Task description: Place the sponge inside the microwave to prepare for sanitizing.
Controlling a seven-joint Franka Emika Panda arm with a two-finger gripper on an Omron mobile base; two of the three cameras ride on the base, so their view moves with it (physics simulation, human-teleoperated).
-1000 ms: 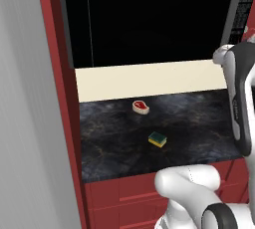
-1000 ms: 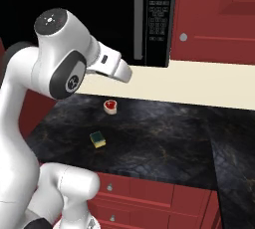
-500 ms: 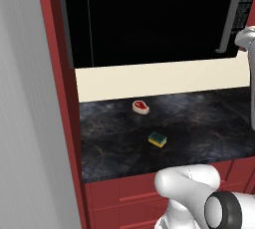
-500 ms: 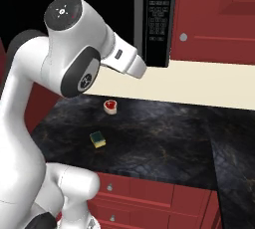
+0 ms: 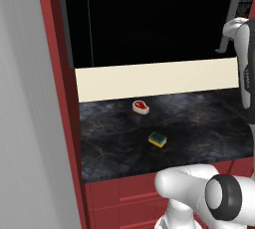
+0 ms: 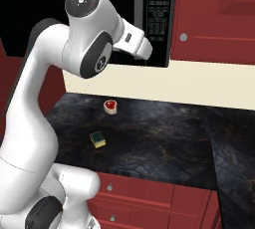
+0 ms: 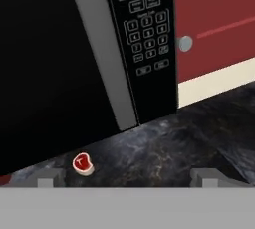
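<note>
On microwave (image 7: 74,63) button panel (image 7: 144,24), labels unreadable.

A dark marbled surface (image 6: 164,138) runs beneath a cream backsplash (image 5: 159,78); red drawers (image 6: 149,193) sit below it. Red cabinets (image 6: 219,19) hang above at the right; a grey wall (image 5: 25,123) stands left.

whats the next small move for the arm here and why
Probably push the hand forward to the microwave's long grey door handle and close on it. The microwave door looks shut, the gripper is open and holds nothing, and the handle stands just ahead of it. The sponge lies on the counter, so the door has to open first.
</note>
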